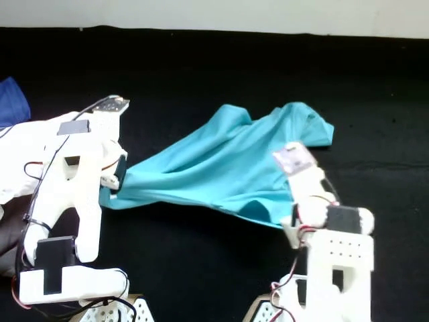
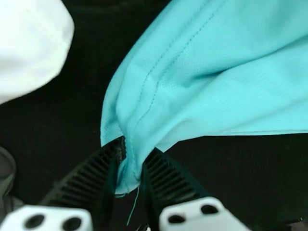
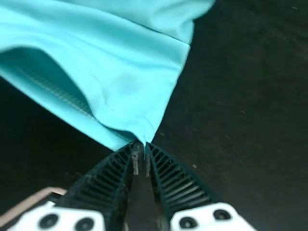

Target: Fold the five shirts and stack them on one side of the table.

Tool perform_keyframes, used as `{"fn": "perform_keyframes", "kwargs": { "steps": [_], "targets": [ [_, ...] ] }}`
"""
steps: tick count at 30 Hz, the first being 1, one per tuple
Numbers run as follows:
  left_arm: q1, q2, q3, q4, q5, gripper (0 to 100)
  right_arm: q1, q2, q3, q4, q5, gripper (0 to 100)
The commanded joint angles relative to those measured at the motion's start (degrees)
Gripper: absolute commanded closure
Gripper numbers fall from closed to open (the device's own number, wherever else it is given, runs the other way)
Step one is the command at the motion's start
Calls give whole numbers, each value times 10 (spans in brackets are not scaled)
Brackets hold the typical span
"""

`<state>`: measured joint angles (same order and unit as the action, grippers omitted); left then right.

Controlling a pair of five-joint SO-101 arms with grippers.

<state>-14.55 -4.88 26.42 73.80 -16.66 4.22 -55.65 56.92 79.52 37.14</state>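
A turquoise shirt [image 1: 221,164] is stretched over the black table between my two arms. My left gripper [image 2: 130,168] is shut on a bunched corner of the turquoise shirt [image 2: 202,82]; in the high view it is at the shirt's left end [image 1: 115,182]. My right gripper [image 3: 141,156] is shut on a hem corner of the same shirt [image 3: 110,72], at its near right edge [image 1: 289,213]. The far sleeve end lies crumpled on the table.
White cloth [image 1: 27,144] lies at the left behind the left arm, also in the left wrist view [image 2: 29,43]. A dark blue garment [image 1: 12,100] sits at the far left edge. The black table [image 1: 201,67] stretches to a pale wall at the back.
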Motion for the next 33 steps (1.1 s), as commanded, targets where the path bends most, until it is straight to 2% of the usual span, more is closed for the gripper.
{"fn": "perform_keyframes", "kwargs": {
  "steps": [1,4,9,12,14,16,20,23,28,33],
  "targets": [
    [17,-15,-19,32,1,988,36,-10,32,7,40,989],
    [31,-15,-7,37,2,988,39,-6,63,7,39,946],
    [40,-15,22,33,2,988,86,-11,29,27,38,754],
    [39,-15,29,33,2,988,103,-9,-35,52,16,747],
    [39,-15,29,33,2,988,77,-4,-55,54,-35,747],
    [39,-15,29,33,2,988,16,-4,-48,54,-70,750],
    [40,-15,27,33,2,988,-136,-2,2,32,-109,748],
    [40,-15,27,33,2,988,-202,35,39,-9,-124,747],
    [40,-15,29,33,3,988,-211,186,31,-77,-135,735],
    [40,-15,29,33,3,988,-210,328,-44,-88,-136,709]
  ]
}}
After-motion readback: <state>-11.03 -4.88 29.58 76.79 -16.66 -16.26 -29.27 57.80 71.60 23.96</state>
